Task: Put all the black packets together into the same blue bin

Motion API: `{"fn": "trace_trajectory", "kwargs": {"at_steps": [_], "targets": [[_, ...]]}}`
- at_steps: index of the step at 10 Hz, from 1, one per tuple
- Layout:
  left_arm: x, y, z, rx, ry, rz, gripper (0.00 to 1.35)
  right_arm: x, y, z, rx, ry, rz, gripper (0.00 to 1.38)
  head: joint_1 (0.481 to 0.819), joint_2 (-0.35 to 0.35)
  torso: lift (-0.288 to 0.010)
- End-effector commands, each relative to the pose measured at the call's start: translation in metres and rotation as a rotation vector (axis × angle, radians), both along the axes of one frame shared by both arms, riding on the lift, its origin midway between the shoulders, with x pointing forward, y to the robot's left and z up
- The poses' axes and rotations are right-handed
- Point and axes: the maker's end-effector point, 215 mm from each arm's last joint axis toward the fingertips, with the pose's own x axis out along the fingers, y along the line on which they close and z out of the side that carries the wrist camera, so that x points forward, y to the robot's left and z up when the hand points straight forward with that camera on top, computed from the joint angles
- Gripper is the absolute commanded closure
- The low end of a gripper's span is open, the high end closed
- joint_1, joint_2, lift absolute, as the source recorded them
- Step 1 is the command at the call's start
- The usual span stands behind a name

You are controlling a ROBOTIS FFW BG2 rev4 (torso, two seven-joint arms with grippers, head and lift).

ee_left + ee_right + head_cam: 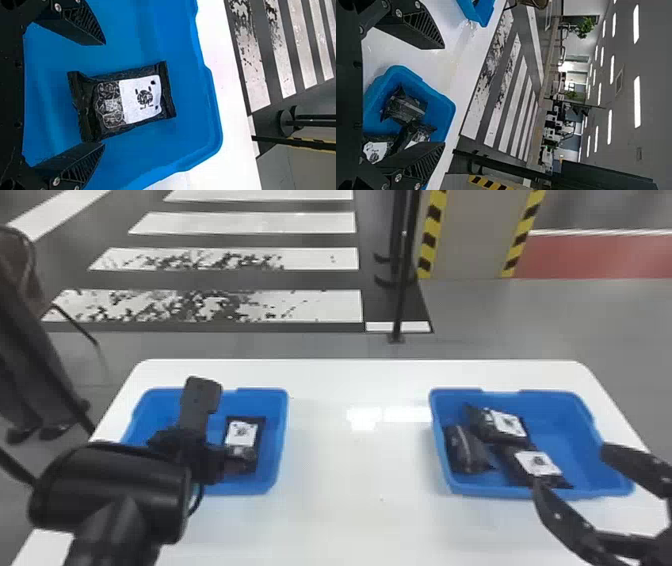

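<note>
White flat-topped bench (350, 510) carries both bins. Left blue plastic bin (283, 440) has one packet; right blue plastic bin (570, 435) has three, so we'd guess the right one is the collecting bin and the lone packet has to cross over.

Black left gripper (104, 94) hangs over the left bin, fingers wide apart, nothing in them; we read that as lining up for a grasp. Black right gripper (571, 464) hangs by the right bin's near side, also open and empty, probably just waiting.

Lone black packet with white label (140, 99) lies flat on the left bin's floor, between the left fingers' lines as the wrist camera looks, seemingly below the tips, no grip on it. Three black packets (500, 425) sit bunched in the right bin, likely dropped in loosely.
</note>
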Motion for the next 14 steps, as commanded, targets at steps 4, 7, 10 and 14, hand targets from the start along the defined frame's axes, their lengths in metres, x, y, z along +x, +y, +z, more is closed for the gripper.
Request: {"fn": "trace_trajectory", "kwargs": {"at_steps": [4, 7, 10, 14], "targets": [[0.006, -0.008, -0.002, -0.018, -0.006, -0.019, 0.10, 0.002, 0.001, -0.001, 0.000, -0.001, 0.000, 0.16, 0.695, 0.011, -0.110], [0.010, -0.012, -0.011, -0.017, 0.002, -0.036, 0.10, 0.003, 0.001, -0.003, 0.006, 0.002, 0.001, 0.16, 0.695, 0.001, -0.110], [0.017, -0.022, -0.019, -0.028, 0.007, -0.060, 0.10, 0.003, 0.001, -0.007, 0.009, 0.007, 0.002, 0.16, 0.695, -0.004, -0.110], [0.014, -0.017, -0.029, 0.001, 0.047, -0.056, 0.31, 0.004, 0.001, -0.009, 0.016, 0.010, 0.003, 0.16, 0.695, -0.015, -0.110]]}}
